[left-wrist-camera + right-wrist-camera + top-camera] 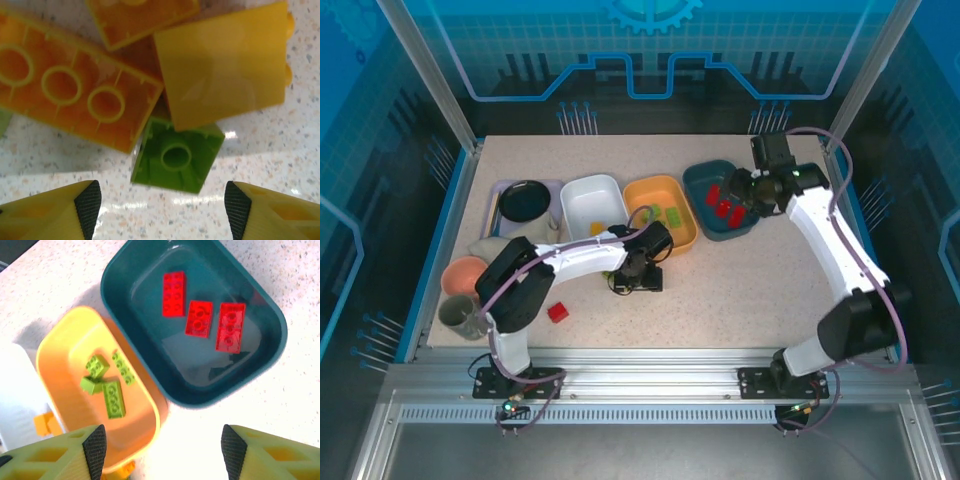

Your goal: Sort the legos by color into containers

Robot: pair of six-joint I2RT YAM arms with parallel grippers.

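Observation:
My left gripper point(638, 278) point(162, 210) hangs open low over a small heap of legos on the table. A small green brick point(177, 160) lies upside down just ahead of its fingertips, touching a long orange brick point(75, 95) and a yellow brick point(225, 65). My right gripper point(732, 192) point(162, 450) is open and holds nothing, above the right side of the teal tray point(698, 180) point(120, 295). Three red bricks point(199, 318) lie in that tray. The orange tray point(645, 190) point(70, 350) holds several green bricks point(112, 399). The white tray point(592, 200) stands left of it.
One red brick point(557, 312) lies alone on the table near the left arm. A lavender tray with a black plate point(525, 200) sits at the back left, with a pink cup point(465, 275) and a grey mug point(460, 315) at the left edge. Orange bricks point(47, 424) lie beside the orange tray.

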